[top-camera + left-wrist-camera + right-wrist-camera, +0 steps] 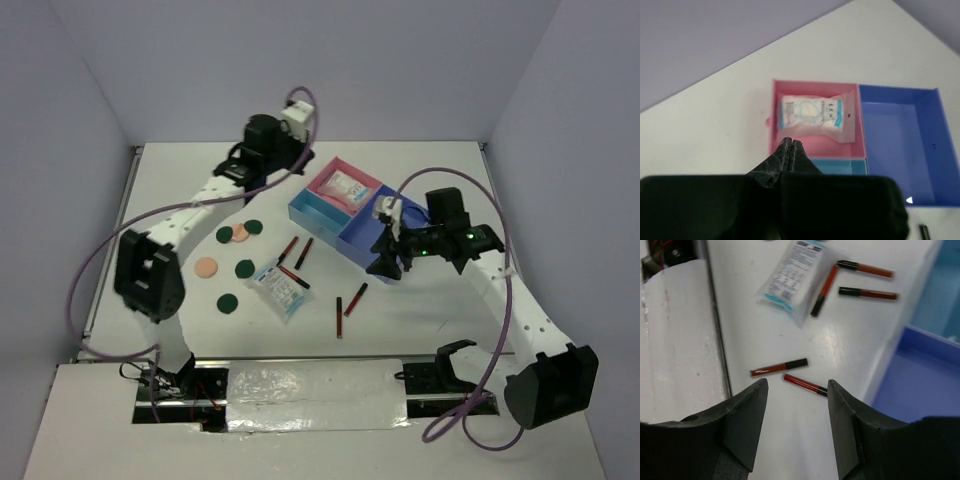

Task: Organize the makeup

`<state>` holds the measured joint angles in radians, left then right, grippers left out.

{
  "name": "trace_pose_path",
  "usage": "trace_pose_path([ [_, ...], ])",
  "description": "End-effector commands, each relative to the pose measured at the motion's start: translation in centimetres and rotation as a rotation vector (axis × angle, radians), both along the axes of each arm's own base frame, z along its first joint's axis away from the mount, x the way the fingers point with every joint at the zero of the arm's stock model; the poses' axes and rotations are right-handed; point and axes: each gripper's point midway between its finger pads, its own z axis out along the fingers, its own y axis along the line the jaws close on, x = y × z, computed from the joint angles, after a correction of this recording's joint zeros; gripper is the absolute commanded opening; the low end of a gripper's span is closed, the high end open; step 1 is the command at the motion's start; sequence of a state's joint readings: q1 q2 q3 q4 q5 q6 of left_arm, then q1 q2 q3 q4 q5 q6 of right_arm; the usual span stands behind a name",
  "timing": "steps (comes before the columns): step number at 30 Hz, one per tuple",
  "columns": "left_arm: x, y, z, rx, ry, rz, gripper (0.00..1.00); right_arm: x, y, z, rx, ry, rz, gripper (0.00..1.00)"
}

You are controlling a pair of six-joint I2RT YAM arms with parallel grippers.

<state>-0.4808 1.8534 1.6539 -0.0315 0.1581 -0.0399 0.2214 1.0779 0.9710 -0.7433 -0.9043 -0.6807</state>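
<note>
**White table (pixel 420 320), bright makeup**

The tray (pixel 890 150) is deep blue, with one pink compartment (pixel 815 146) and one light-blue compartment (pixel 840 166); the far packet (pixel 812 114) and the near packet (pixel 278 288) are white with blue print; the sticks (pixel 779 368) are red with black caps; the dark green discs (pixel 245 268) number four, the peach discs (pixel 205 268) two; the left gripper (pixel 790 145) and right gripper (pixel 797 385) are black.

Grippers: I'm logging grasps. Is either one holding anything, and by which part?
Nothing is held. The left gripper is shut and empty near the white blue-printed plastic packet in the pink compartment; the right gripper is open and empty.
</note>
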Motion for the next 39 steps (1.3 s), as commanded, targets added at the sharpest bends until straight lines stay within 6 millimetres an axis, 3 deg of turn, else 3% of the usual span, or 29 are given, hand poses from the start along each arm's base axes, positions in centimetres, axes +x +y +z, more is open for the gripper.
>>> trace_pose_path([
  [1, -1.1, 9.0, 2.6, -0.262, 0.147, 0.228, 0.00, 1.1, 2.7, 1.4, -0.035, -0.020, -0.035, 0.57],
  [2, -3.4, 10.1, 1.9, -0.321, 0.226, 0.221, 0.00, 1.1, 4.5, 1.2, -0.034, -0.011, -0.010, 0.56],
  [3, -4.4, 11.4, 1.2, -0.342, 0.264, 0.233, 0.04, 1.3, 5.5, 1.8, -0.025, 0.021, -0.043, 0.55],
  [4, -4.8, 13.8, 0.7, -0.362, 0.284, 0.271, 0.09, 2.7, 6.2, 0.8, -0.072, 0.025, -0.097, 0.57],
  [5, -7.0, 14.7, -0.1, -0.372, 0.308, 0.271, 0.21, 1.9, 7.9, 0.5, -0.092, 0.039, -0.067, 0.58],
  [6, -8.1, 15.7, -0.6, -0.366, 0.323, 0.296, 0.29, 2.2, 9.2, 1.5, -0.086, 0.042, -0.084, 0.61],
  [7, -8.7, 17.1, -1.1, -0.358, 0.324, 0.333, 0.39, 3.0, 10.1, 0.0, -0.139, 0.076, -0.120, 0.62],
  [8, -10.3, 18.3, -1.1, -0.337, 0.299, 0.374, 0.55, 3.0, 11.2, -0.3, -0.150, 0.105, -0.124, 0.64],
  [9, -11.0, 19.0, -1.4, -0.325, 0.293, 0.402, 0.61, 2.7, 13.0, 0.9, -0.125, 0.149, -0.134, 0.68],
  [10, -12.3, 20.1, -0.5, -0.316, 0.265, 0.430, 0.65, 2.6, 14.1, -1.3, -0.169, 0.235, -0.131, 0.70],
  [12, -13.6, 21.5, -1.4, -0.294, 0.264, 0.492, 0.73, 1.8, 16.7, -1.2, -0.166, 0.318, -0.112, 0.79],
  [13, -14.3, 22.3, -1.5, -0.286, 0.264, 0.522, 0.76, 1.6, 17.5, -3.2, -0.205, 0.372, -0.110, 0.82],
  [14, -15.4, 22.7, -1.2, -0.292, 0.244, 0.540, 0.82, 1.3, 18.2, -3.7, -0.212, 0.391, -0.105, 0.85],
  [19, -19.2, 24.5, -1.5, -0.340, 0.206, 0.647, 0.83, 0.1, 21.8, -7.2, -0.250, 0.410, -0.078, 0.90],
  [23, -21.4, 25.0, -1.9, -0.406, 0.191, 0.695, 0.85, 1.7, 23.5, -8.8, -0.290, 0.389, -0.100, 0.89],
  [28, -23.2, 25.5, -1.9, -0.421, 0.159, 0.719, 0.91, 2.3, 23.9, -11.3, -0.333, 0.391, -0.106, 0.86],
  [39, -23.6, 25.8, -2.3, -0.420, 0.159, 0.737, 0.91, 3.8, 23.3, -13.6, -0.395, 0.292, -0.129, 0.85],
])
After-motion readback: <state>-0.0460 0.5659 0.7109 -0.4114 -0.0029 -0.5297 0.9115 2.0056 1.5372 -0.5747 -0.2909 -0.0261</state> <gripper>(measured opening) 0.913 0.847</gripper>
